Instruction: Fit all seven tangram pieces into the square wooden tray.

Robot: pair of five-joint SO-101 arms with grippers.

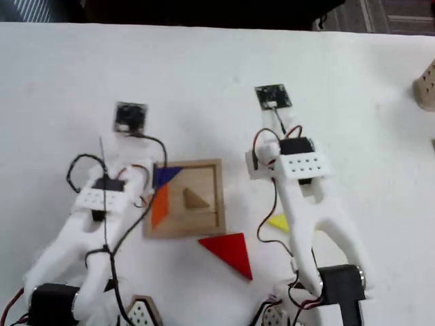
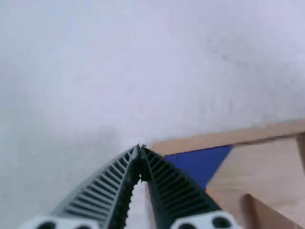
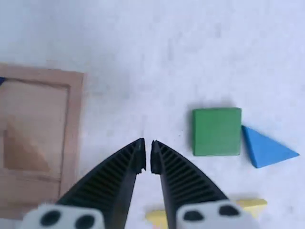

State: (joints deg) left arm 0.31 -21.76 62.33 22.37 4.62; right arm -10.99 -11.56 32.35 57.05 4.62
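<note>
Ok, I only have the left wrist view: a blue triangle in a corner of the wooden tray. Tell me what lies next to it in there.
Observer: An orange piece lies right beside the blue triangle, along the same wall of the tray.
Operator: Now give me whatever is loose closest to the tray.
Observer: A red triangle lies on the table, just outside the tray edge nearest the arm bases.
Operator: Report the right arm's side.
Observer: A green square and a light blue triangle lie side by side on the table near the right gripper.
</note>
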